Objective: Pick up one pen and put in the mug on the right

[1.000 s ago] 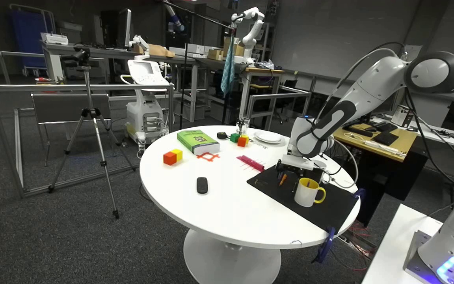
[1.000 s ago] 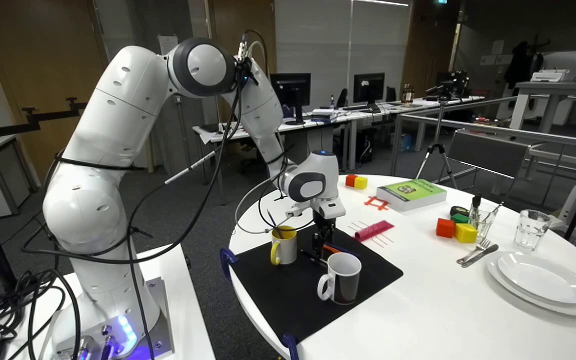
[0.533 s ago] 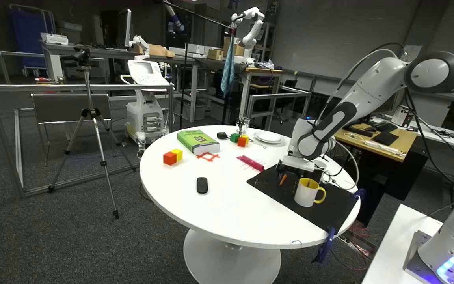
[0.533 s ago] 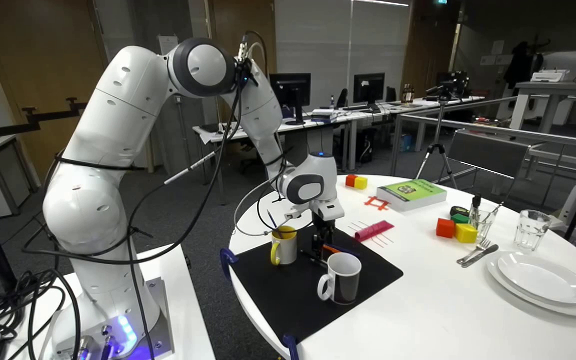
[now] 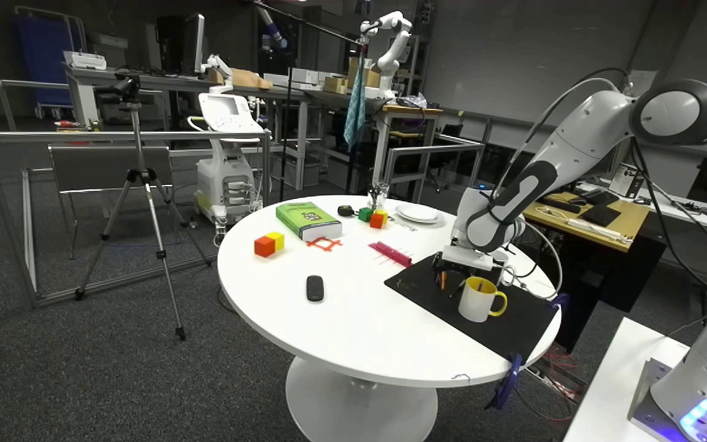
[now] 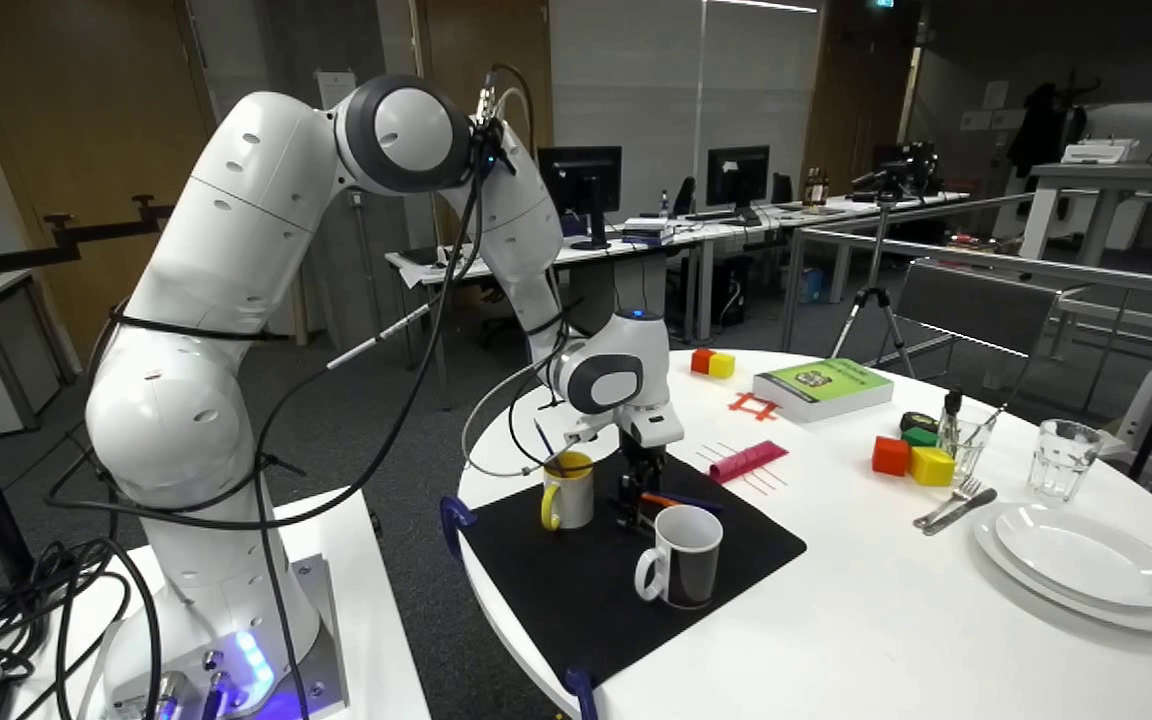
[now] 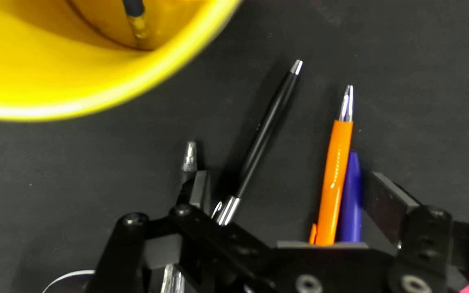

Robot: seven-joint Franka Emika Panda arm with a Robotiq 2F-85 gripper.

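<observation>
Straddling pens, low over the black mat [image 6: 556, 590] on the desk [image 6: 836, 640]: pincer [image 7: 296, 187], jaws spread well apart, gripping nothing. Whether the tips touch the mat, cannot tell. One arm [image 6: 211, 240] only, so no choice of side.

Wrist view, key relation: black pen [image 7: 265, 136] lies in the gap, nearer the finger at frame left [image 7: 201, 189], silver end low, tip ahead near upper centre. Long axis climbs from lower centre, leaning right, so a sideways squeeze would cross it fairly squarely. Orange pen [image 7: 335, 175] and blue pen [image 7: 351, 203] lie side by side by the finger at frame right [image 7: 387, 207]. Grey-tipped pen [image 7: 189, 156] runs partly hidden at the left one; beneath or outside it, unclear. My read: closing here might gather three; the next move calls for bracketing a single pen.

Yellow-lined mug [image 7: 75, 77], upper left of that frame, holds a dark rod [image 7: 136, 22], perhaps a pen. Dark mug [image 6: 688, 558], below and right of centre in an exterior view, seems the likelier goal; the sentence's "right" has no fixed viewpoint.

Change from the earlier frames: in both exterior views the pincer sits slightly lower, edged toward the yellow-lined mug. Mugs and mat unmoved.
</observation>
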